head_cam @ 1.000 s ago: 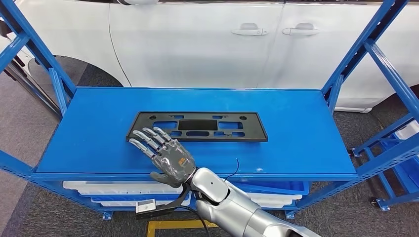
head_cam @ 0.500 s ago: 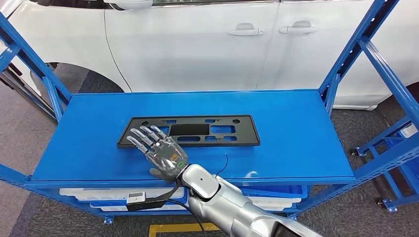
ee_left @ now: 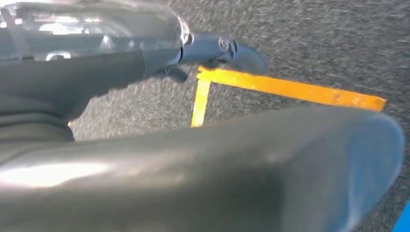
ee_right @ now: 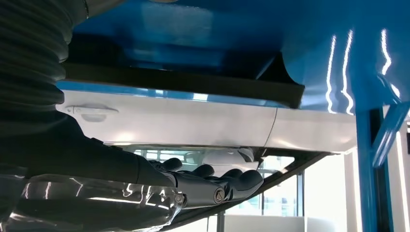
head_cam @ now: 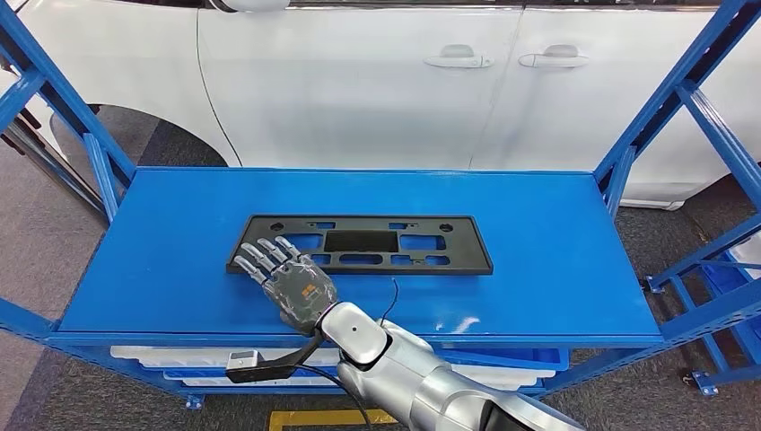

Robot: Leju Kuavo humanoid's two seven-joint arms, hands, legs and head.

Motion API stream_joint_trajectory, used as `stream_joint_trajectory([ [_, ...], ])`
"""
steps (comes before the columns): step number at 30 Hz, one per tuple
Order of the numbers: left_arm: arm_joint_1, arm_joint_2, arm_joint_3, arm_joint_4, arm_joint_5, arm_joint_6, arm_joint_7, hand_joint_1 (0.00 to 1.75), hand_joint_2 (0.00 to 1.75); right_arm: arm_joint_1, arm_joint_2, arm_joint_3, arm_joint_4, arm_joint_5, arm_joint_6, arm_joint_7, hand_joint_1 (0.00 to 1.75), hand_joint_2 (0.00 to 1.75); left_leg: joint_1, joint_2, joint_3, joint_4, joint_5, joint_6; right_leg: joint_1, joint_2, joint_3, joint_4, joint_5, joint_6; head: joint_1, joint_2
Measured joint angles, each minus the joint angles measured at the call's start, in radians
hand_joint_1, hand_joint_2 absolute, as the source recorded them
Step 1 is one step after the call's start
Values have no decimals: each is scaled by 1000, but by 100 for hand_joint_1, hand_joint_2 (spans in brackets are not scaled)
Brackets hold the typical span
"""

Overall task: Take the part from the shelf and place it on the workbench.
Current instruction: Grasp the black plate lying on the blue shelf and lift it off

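Head view first: the right hand [head_cam: 289, 280] is stretched flat over the blue shelf [head_cam: 170, 242], fingers [head_cam: 254, 260] spread apart and holding nothing, their tips lying over the near left corner of the part [head_cam: 363, 244], whether touching it or just above it I cannot tell. That part is a flat black frame with cut-outs, lying along the middle of the shelf top. Against the picture a second ago, the hand has moved a little: back then its fingertips already lay over the frame's near left corner, half a second ago they did too, and now they still overlap the corner. The whole picture has swung a little left and back between frames, so that is the camera shifting; the part itself lies where it did on the shelf. A white car [head_cam: 359, 81] stands behind the shelf, white trays [head_cam: 179, 359] sit on the level below. Over to the left wrist view: the left hand [ee_left: 222, 48] hangs above grey carpet [ee_left: 314, 43] with yellow tape [ee_left: 290, 89] on it, its dark fingers partly hidden, so I cannot tell whether they are apart or together. Right wrist view now: the right hand's dark fingers [ee_right: 227, 186] lie straight and side by side, nothing between them, the part [ee_right: 193, 87] showing as a dark strip against the blue shelf [ee_right: 338, 58].
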Motion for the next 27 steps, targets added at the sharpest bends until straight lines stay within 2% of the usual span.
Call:
stream_joint_trajectory([
  [1, -1, 0, 0, 0, -2, -1, 0, 0, 0, -1, 0, 4, 12, 1, -1, 8, 0, 175, 0, 0, 0, 0, -1, 2, -2, 0, -40, 71, -26, 2, 1, 0],
  [2, -1, 1, 0, 0, -4, -3, 0, 0, 0, -1, 0, 8, 25, 2, -3, 15, 0, 175, -1, 0, 1, 1, -3, 3, -3, 0, -72, 123, -37, 4, 1, 0],
  [3, 0, 1, 0, 0, -6, -5, 0, 0, 0, -1, -1, 10, 37, 3, -5, 22, 0, 175, -1, -1, 3, 1, -5, 3, -4, 0, -88, 142, -29, 4, 1, 0],
  [4, 0, 1, 0, 0, -8, -6, 0, 0, 0, -2, -1, 12, 48, 4, -7, 29, 0, 175, -1, -1, 7, 1, -7, 2, -4, 0, -83, 117, 0, 2, 1, 0],
  [6, 0, 1, 0, 0, -11, -8, 0, 0, 0, -7, -1, 13, 67, 5, -12, 44, 0, 175, -2, -3, 18, 1, -14, -2, -3, 0, -27, -19, 81, -8, 1, 0],
  [7, -1, 1, 0, 0, -12, -9, 0, 0, 0, -12, -1, 13, 77, 5, -15, 52, 0, 175, -3, -3, 21, 2, -18, -6, -1, 0, 1, -85, 109, -13, 1, 0],
  [8, -2, 1, 0, 0, -13, -10, 0, 0, 0, -17, 0, 13, 86, 6, -19, 60, 0, 175, -5, -4, 23, 2, -21, -11, 2, 0, 20, -128, 123, -17, 1, 0],
  [9, -3, 2, 0, 0, -14, -10, 0, 0, 0, -21, 0, 13, 96, 6, -24, 68, 0, 175, -5, -3, 23, 1, -22, -17, 5, 1, 27, -146, 123, -20, 0, 0],
  [12, -3, 4, 0, 0, -18, -11, 0, 0, 0, -30, 0, 13, 117, 7, -34, 91, 0, 175, -3, -2, 28, -2, -28, -35, 5, 4, 32, -157, 121, -29, 0, 0],
  [13, -4, 5, 0, 0, -19, -11, 0, 0, 0, -35, 0, 13, 124, 8, -36, 99, 0, 175, -3, -1, 24, 11, -39, -39, 2, 5, 37, -162, 122, -33, 0, 0],
  [15, -4, 6, 0, 0, -20, -13, 0, 0, 0, -49, 1, 12, 142, 11, -38, 115, 0, 175, -2, -1, -19, 103, -88, -46, -1, 3, 45, -169, 122, -40, -2, 0],
  [17, -4, 7, -1, 0, -25, -14, 1, 0, 0, -60, 0, 10, 168, 16, -38, 136, 0, 175, -2, -1, -90, 236, -137, -50, 2, 1, 48, -168, 118, -45, -2, 0],
  [18, -3, 8, -1, 0, -27, -14, 1, 0, 0, -63, 0, 7, 180, 18, -37, 149, 0, 175, -1, -1, -112, 272, -140, -50, 3, 1, 50, -168, 116, -46, -2, 0],
  [19, -3, 9, -1, 0, -29, -14, 1, 0, 0, -66, 0, 2, 190, 22, -33, 162, 0, 175, -1, -1, -116, 270, -123, -49, 4, 2, 53, -167, 114, -47, -2, 0],
  [20, -3, 10, -1, 0, -31, -14, 0, 0, 0, -71, 0, -2, 199, 25, -29, 174, 0, 175, -1, -1, -101, 229, -89, -47, 4, 3, 57, -166, 111, -46, -2, 0],
  [22, -5, 11, -1, 0, -33, -15, -1, 0, 0, -84, -1, -10, 215, 33, -16, 195, 0, 175, -3, -1, -43, 95, -16, -40, 7, 6, 65, -163, 103, -41, -2, 0],
  [23, -7, 12, -1, 0, -33, -15, -1, 0, 0, -90, -2, -14, 222, 37, -10, 204, 0, 175, -4, -1, -19, 44, 3, -35, 9, 7, 66, -161, 100, -37, -2, 0],
  [24, -9, 12, -1, 0, -33, -15, -1, 0, 0, -96, -4, -18, 228, 39, -4, 212, 0, 175, -7, -1, -7, 15, 8, -31, 10, 8, 64, -159, 99, -33, -1, 0],
  [27, -10, 12, -1, 0, -35, -16, 0, 0, 0, -110, -10, -34, 240, 41, 18, 234, 131, 175, -8, -2, -2, 0, 5, -15, 10, 9, 62, -157, 96, -19, -1, 0],
])
